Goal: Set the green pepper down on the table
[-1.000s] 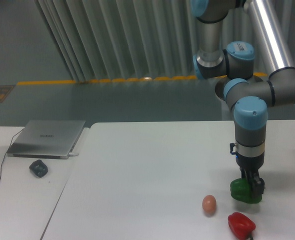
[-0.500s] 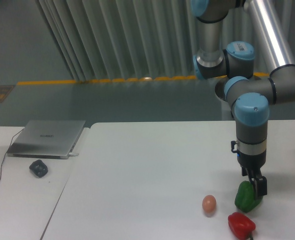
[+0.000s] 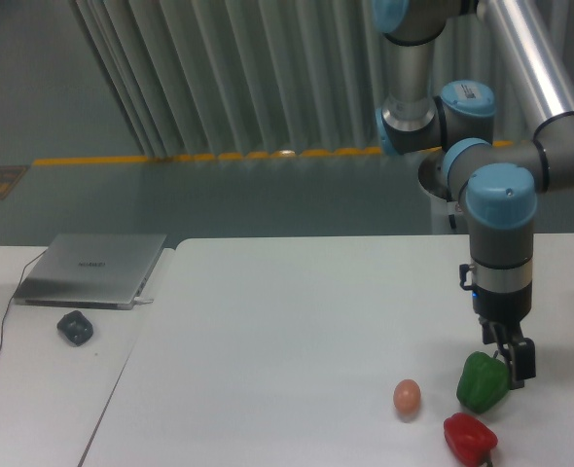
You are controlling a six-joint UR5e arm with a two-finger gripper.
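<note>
In the fixed camera view, the green pepper [image 3: 483, 382] lay on the table [image 3: 287, 331] beside the egg [image 3: 407, 396] and red pepper [image 3: 470, 438], while the fingers [image 3: 514, 361] hung at its upper right, their spread unclear.

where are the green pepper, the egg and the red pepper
green pepper [image 3: 482, 381], fixed camera, on its glossy front side
egg [image 3: 407, 396], fixed camera, on the middle of the shell
red pepper [image 3: 469, 437], fixed camera, on its upper body
</note>
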